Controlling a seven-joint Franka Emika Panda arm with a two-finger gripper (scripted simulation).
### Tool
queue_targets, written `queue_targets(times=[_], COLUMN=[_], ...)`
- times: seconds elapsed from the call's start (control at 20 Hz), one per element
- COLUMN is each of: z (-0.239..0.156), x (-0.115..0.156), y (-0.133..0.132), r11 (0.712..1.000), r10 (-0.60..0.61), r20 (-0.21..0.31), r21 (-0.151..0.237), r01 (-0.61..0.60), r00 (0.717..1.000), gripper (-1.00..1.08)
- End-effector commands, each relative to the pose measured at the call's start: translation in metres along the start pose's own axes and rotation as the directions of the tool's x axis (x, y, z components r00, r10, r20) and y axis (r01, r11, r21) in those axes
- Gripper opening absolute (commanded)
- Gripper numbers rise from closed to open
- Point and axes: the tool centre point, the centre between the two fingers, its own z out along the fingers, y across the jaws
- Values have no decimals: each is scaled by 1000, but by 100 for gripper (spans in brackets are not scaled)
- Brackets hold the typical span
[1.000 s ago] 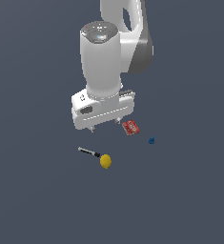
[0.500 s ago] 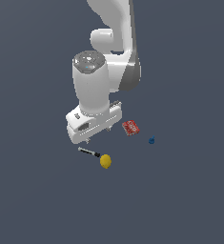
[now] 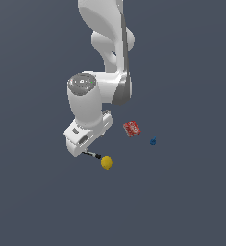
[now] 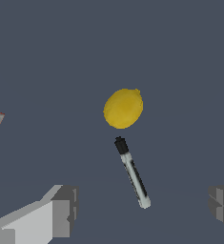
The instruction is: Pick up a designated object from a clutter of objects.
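Gripper [image 4: 142, 209] hangs wide open above the rod [image 4: 132, 174], which lies just beside the lemon [image 4: 123, 108]. Rod looks light, stiff, likely slippery; best pinched mid-shaft.

— What lies around you?

— One thing I can name: the floor [image 3: 32, 202], a flat, plain sheet of dark slate blue-grey. In the exterior view it fills the picture from the left edge to the right, near and far alike, all in one tone.

— And the light?

— Soft and even. The colour hardly shifts across the surface, so I cannot tell where the light comes from.

— Does your wrist view agree?

— Mostly. It shows the same smooth, dark blue-grey beneath me. One stretch of it looks faintly paler than the rest, and a soft line divides the two tones.
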Motion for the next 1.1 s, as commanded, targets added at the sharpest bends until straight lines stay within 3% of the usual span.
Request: queue_targets(times=[0.0,0.55,1.05], z=[13,64,84], x=[-5,-26,-35], y=[3,13,15], r11=[998,957,926], r10=[-60,-288,-378], r20=[0,-7,-13], r21=[1,8,10], r01=[60,288,378], r00=[998,958,926], gripper=[100,100,100])
